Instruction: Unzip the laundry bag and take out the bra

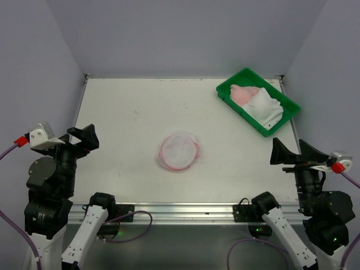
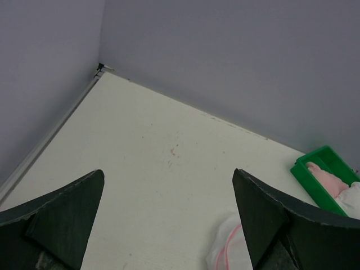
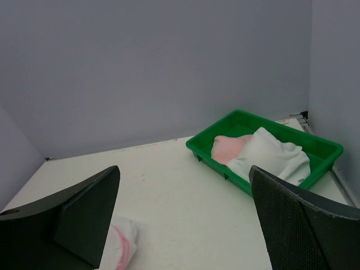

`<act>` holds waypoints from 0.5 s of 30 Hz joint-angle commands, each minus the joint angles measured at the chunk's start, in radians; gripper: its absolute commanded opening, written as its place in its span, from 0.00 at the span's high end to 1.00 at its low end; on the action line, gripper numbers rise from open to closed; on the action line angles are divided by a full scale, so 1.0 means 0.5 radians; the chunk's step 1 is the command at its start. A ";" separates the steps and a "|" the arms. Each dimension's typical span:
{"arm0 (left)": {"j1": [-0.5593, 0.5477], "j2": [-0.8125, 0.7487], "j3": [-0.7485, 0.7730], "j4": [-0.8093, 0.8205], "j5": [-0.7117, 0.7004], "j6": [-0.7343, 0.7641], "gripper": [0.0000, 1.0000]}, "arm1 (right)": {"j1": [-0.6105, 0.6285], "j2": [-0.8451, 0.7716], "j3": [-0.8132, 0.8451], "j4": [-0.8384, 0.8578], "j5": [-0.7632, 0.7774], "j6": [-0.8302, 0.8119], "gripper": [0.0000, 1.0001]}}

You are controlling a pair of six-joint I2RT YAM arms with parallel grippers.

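White mesh laundry bag point(image 1: 179, 151), pink-trimmed, lies near the centre of the table point(image 1: 124, 112), well apart from the left gripper point(image 1: 89, 138) and right gripper point(image 1: 289, 147), both spread wide and holding nothing.

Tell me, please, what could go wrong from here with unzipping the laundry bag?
The laundry bag lies loose with nothing pinning it, so tugging the zip may just drag it along. Its pink zip trim is thin and where it starts cannot be made out, so a grasp could miss.
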 commanded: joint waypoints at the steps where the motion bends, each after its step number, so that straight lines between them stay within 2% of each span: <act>1: 0.005 -0.005 -0.097 0.008 0.001 -0.022 0.00 | 0.006 -0.042 -0.049 0.124 0.031 -0.080 0.01; 15: 0.002 0.016 -0.183 0.033 0.062 -0.044 0.00 | 0.006 0.004 -0.092 0.090 -0.012 -0.056 0.01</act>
